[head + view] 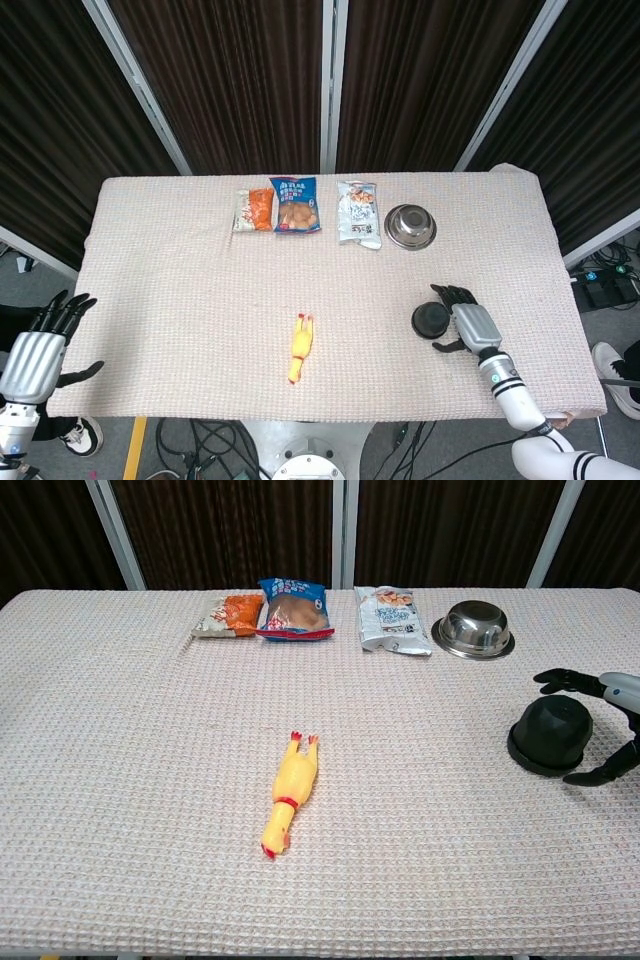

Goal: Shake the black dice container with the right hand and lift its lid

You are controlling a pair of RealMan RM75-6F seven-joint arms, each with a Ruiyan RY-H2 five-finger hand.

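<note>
Right hand [468,322], silver-backed with black fingers [560,678] spread wide, brackets the black dice container [551,735] without visibly touching it; nothing is held. The container, a domed matte shell on a wider round base, stands lid on, right of centre on the waffle-textured worktop [180,290]. Beyond: steel bowl [410,226], glossy snack packets [296,205], yellow rubber chicken [300,348]. Left hand [38,351], open, hangs off the worktop's left corner.
</note>
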